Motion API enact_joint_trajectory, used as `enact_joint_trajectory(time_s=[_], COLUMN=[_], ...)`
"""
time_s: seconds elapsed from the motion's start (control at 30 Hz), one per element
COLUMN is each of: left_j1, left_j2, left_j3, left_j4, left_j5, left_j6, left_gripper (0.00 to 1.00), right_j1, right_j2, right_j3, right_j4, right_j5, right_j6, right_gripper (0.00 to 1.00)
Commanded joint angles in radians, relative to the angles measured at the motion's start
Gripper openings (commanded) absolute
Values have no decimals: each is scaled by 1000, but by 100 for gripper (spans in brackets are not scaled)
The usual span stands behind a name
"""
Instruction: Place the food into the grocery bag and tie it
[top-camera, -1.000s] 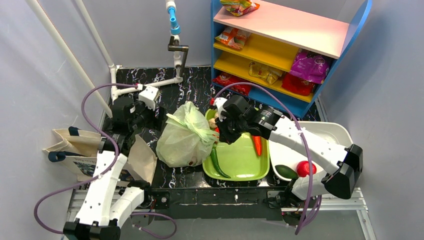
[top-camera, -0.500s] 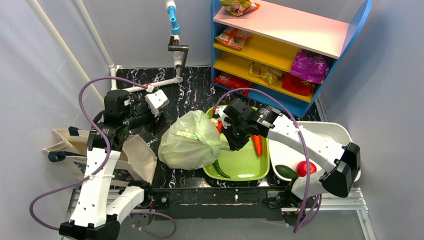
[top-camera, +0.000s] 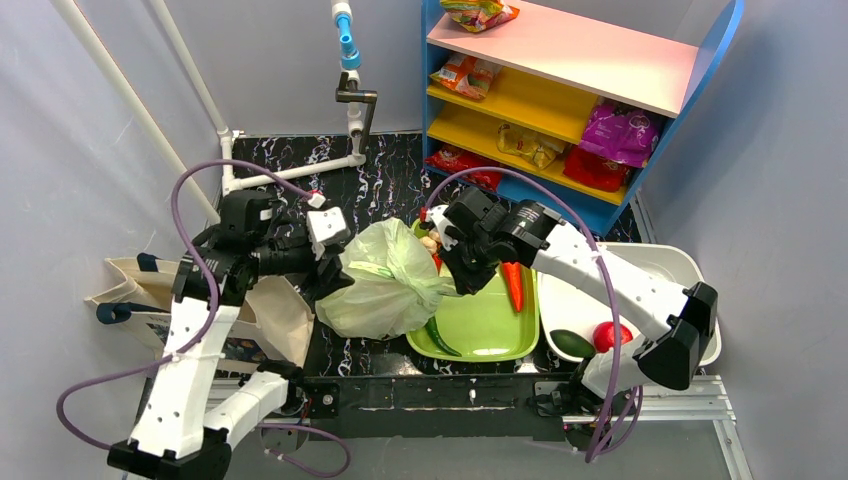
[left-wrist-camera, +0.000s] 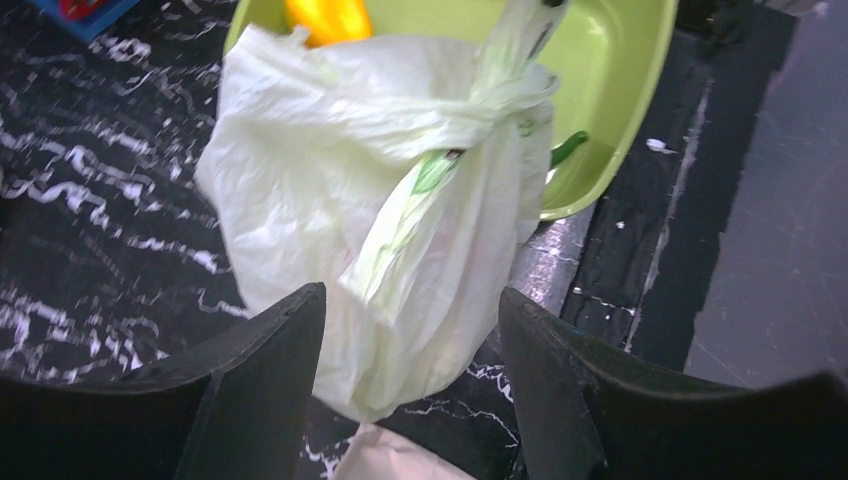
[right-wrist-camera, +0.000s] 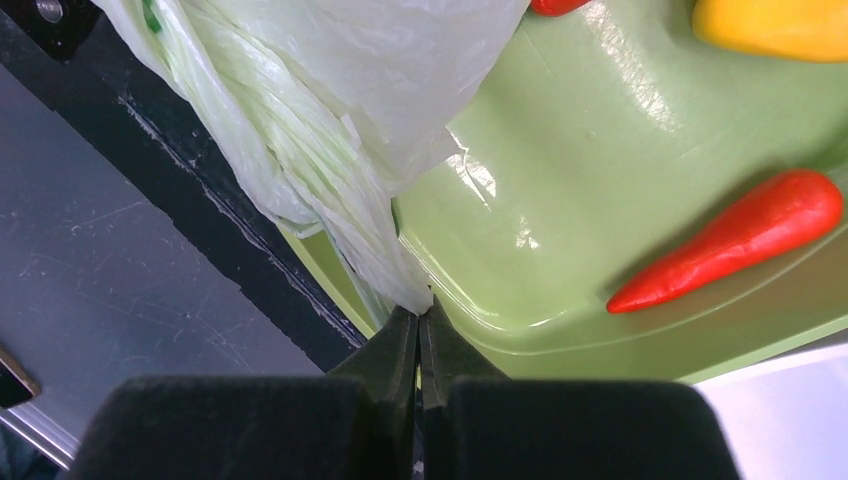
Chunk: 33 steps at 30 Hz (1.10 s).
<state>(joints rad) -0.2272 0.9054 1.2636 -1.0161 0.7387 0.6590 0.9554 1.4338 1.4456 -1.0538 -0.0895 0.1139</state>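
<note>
The pale-green grocery bag (top-camera: 385, 280) lies full on the black table, partly over the green tray (top-camera: 495, 330). Its handles are twisted into a knot (left-wrist-camera: 490, 100). My right gripper (top-camera: 463, 280) is shut on a handle strand of the bag (right-wrist-camera: 330, 100), pinched at the fingertips (right-wrist-camera: 420, 315) over the tray's rim. My left gripper (top-camera: 322, 278) is open at the bag's left side; the bag (left-wrist-camera: 380, 200) hangs between and beyond its spread fingers (left-wrist-camera: 410, 300). A red chili (top-camera: 514, 285), a green chili (top-camera: 436, 326) and a yellow pepper (right-wrist-camera: 780, 25) lie in the tray.
A white tub (top-camera: 650, 262) at the right holds a red tomato (top-camera: 606, 335) and a green fruit (top-camera: 572, 343). A beige canvas tote (top-camera: 150, 290) lies at the left. The blue shelf (top-camera: 560, 90) with snack packets stands behind. A white pipe frame (top-camera: 290, 172) stands at the back left.
My left arm has swung slightly right and back, bringing its open gripper to the bag's left side. The bag has shifted slightly right and flattened, with my right gripper still gripping its handle.
</note>
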Motion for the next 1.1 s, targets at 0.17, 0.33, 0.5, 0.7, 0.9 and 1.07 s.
enact_joint_trajectory(time_s=[0.17, 0.33, 0.5, 0.7, 0.9, 1.07], left_j1=[-180, -214, -227, -238, -242, -251], left_j2=[132, 164, 203, 249, 287, 292], left_j3=[36, 14, 19, 28, 25, 19], left_j4=[-10, 48, 68, 65, 42, 52], left_j5=[30, -30, -50, -79, -85, -82], left_j6=[58, 84, 93, 103, 123, 120], left_gripper=[62, 59, 53, 52, 43, 0], right_j1=[-4, -4, -4, -4, -4, -4], right_j2=[25, 9, -10, -22, -21, -18], right_j3=[55, 39, 22, 4, 6, 7], right_j4=[-37, -39, -44, -41, -38, -38], right_j5=[-19, -16, -5, -2, -5, -3], right_j6=[-21, -21, -24, -28, -25, -28], right_gripper=[1, 1, 1, 1, 1, 1])
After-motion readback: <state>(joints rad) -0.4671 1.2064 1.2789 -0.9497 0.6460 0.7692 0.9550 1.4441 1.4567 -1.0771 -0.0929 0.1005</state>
